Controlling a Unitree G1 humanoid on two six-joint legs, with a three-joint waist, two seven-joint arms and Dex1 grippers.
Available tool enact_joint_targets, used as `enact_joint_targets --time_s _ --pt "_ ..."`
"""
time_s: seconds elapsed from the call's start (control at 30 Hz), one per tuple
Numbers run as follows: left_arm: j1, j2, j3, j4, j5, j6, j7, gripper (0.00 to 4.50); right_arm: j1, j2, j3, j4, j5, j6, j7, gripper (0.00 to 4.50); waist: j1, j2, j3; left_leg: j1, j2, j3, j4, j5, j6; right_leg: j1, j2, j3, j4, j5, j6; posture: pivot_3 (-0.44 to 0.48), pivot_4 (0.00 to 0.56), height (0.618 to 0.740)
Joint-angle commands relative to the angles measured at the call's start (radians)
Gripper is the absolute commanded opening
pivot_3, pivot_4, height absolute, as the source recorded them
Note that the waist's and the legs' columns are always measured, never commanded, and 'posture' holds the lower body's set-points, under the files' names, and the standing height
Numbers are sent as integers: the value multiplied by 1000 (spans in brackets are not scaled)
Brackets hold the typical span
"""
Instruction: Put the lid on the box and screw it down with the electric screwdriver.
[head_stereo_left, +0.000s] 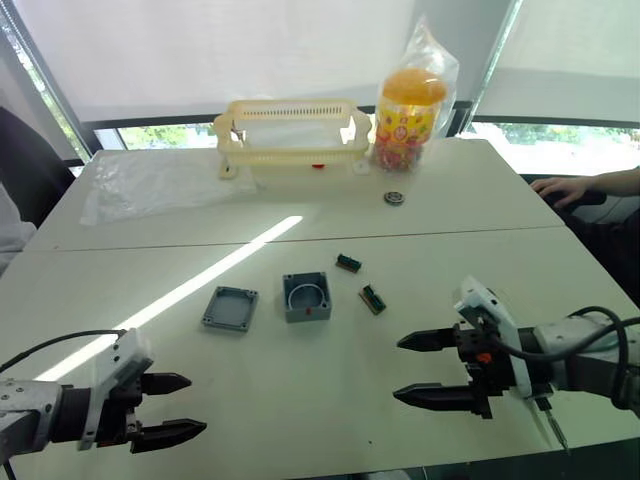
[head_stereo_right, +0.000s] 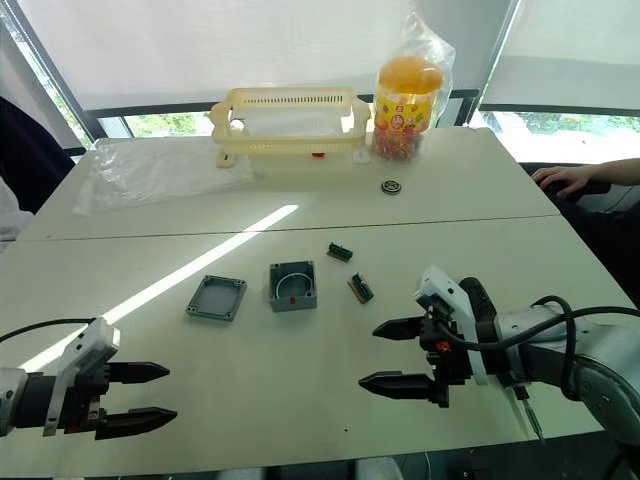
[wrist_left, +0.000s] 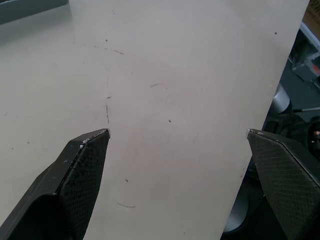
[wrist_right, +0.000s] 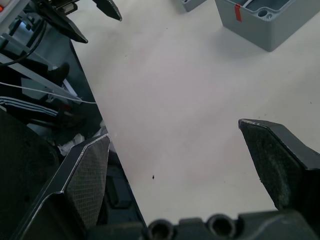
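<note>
Grey plastic, the lid (head_stereo_left: 230, 308) looks light, stiff and thin, so we judge its edges the hold, both grippers (head_stereo_left: 168, 408) (head_stereo_left: 420, 369) gaping empty.

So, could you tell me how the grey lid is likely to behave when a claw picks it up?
The lid looks like thin moulded plastic, so probably stiff and light. Lying flat on the table, its low rim gives little to grip; it may slide rather than lift. Being square, it shouldn't roll.
</note>
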Motion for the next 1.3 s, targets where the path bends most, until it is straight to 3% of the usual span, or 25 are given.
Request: enact_joint_targets --time_s 0.03,0.43,0.6,0.87,1.0,1.1,1.23,1.3 --pt "-13 0 20 -12 -1 -17 -6 4489 -21 2 0 -6 -4 -21 -1 4500 0 0 0 0 0 0 0 0 0 0 0 0 0 0 0 0 150 740" --pt "-70 -15 62 -19 -68 45 35 4489 -48 14 53 27 -77 -66 5 4500 -1 0 0 0 0 0 0 0 0 0 0 0 0 0 0 0 150 740" --pt "-108 -8 48 -11 -5 47 125 4489 -87 7 71 48 -98 -46 1 4500 -1 0 0 0 0 0 0 0 0 0 0 0 1 0 0 0 150 740" --pt "-177 120 7 75 78 -18 30 4489 -124 -16 31 53 -47 25 -8 4500 0 0 0 0 0 0 0 0 0 -1 1 0 1 0 0 0 150 740" --pt "-377 274 -125 184 150 -112 -86 4489 -184 -14 13 38 -12 57 -41 4500 3 -1 0 0 0 0 1 0 0 -1 1 0 2 1 -1 0 150 740" --pt "-529 325 -236 252 187 -157 -156 4489 -195 -6 16 2 16 77 -70 4500 1 0 0 0 0 2 0 0 -1 -1 0 1 1 1 -1 0 150 740" --pt "-830 310 -428 299 238 -177 -265 4489 -192 7 26 -68 47 91 -126 4500 1 0 0 -1 0 3 -2 0 -1 -4 1 1 2 3 3 0 150 740" --pt "-1020 242 -552 317 277 -149 -318 4489 -207 17 45 -84 51 94 -154 4500 5 0 0 -3 1 2 -2 0 -1 -5 2 1 2 3 3 0 150 740"
